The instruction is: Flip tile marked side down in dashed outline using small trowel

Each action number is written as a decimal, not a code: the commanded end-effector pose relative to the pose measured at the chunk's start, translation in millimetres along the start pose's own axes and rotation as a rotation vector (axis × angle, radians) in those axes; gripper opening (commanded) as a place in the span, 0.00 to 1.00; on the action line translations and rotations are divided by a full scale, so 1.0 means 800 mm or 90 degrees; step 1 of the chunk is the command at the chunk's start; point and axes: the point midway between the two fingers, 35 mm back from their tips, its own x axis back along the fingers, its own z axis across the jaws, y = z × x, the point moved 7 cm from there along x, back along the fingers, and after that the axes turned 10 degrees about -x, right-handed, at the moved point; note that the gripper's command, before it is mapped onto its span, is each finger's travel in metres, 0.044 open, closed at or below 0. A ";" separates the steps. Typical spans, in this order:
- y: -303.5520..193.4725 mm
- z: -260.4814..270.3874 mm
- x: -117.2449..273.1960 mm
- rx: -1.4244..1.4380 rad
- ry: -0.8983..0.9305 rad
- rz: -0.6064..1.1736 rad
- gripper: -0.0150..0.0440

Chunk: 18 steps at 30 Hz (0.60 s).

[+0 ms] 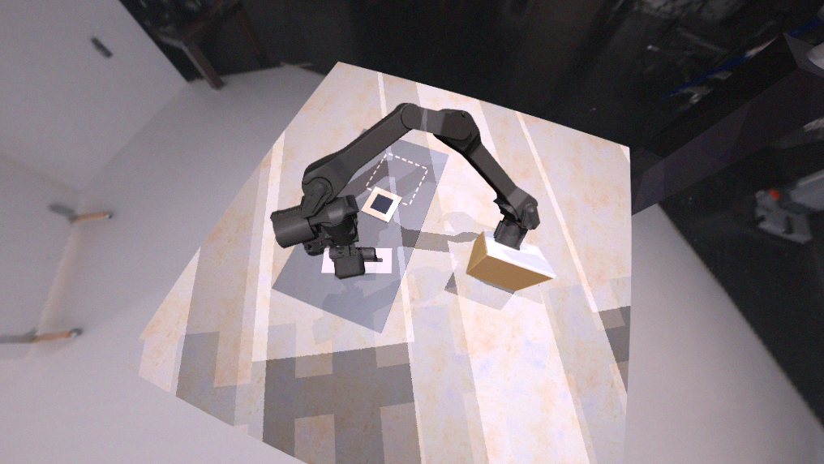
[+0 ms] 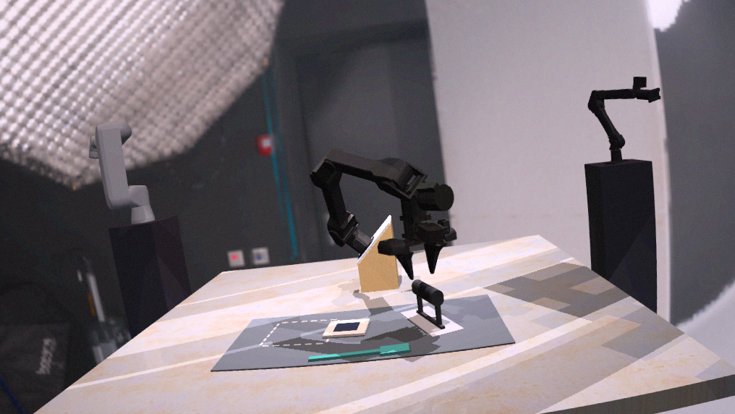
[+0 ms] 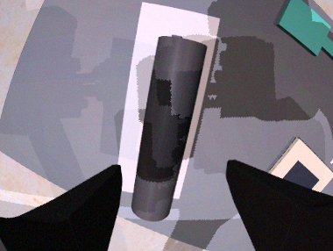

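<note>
The tile [image 1: 381, 204] [image 2: 346, 327] [image 3: 300, 175] lies flat on the mat [image 1: 369, 314] [image 2: 480, 321] [image 3: 88, 44], its dark marked square facing up. It sits at one corner of the dashed outline [image 1: 427, 169] [image 2: 303, 321], mostly outside it, so the turning is not done.

On one side of the tile, apart from it, the trowel [image 1: 384, 268] [image 2: 427, 292] [image 3: 173, 118] rests with its white blade down on the mat; two black posts carry its thick round handle above the blade. A teal bar [image 2: 359, 352] [image 3: 302, 31] with a broader end lies along the mat's edge, near the tile, on the side away from the wedge.

The end effector [image 1: 349, 263] [image 2: 422, 275] [image 3: 174, 171] points down above the trowel's handle. It is a bit more than half open, fingertips well apart, with nothing between them in its hold. In the wrist view the tips appear on either side of the handle's near end.

From there the arm [image 1: 369, 149] [image 2: 370, 166] arches back over to the wedge [image 1: 510, 270] [image 2: 378, 275], which stands on the surface [image 1: 518, 357] [image 2: 205, 303], well apart from the tile.
</note>
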 end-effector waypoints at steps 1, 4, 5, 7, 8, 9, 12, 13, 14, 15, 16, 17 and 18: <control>0.005 0.005 -0.002 -0.079 0.001 0.005 0.71; 0.009 0.006 -0.001 -0.130 0.001 0.005 0.71; 0.009 0.006 0.000 -0.133 0.001 0.005 0.71; 0.009 0.006 0.000 -0.133 0.001 0.005 0.71; 0.009 0.006 -0.001 -0.133 0.001 0.005 0.71; 0.009 0.006 -0.002 -0.133 0.001 0.005 0.71; 0.009 0.006 -0.008 -0.133 0.001 0.005 0.71; 0.010 0.006 -0.010 -0.133 0.001 0.005 0.71; 0.010 0.006 -0.012 -0.133 0.001 0.005 0.71; 0.010 0.006 -0.014 -0.133 0.001 0.005 0.71; 0.010 0.006 -0.016 -0.133 0.000 0.005 0.71; 0.010 0.006 -0.018 -0.133 0.000 0.005 0.71; 0.010 0.006 -0.020 -0.133 0.000 0.005 0.71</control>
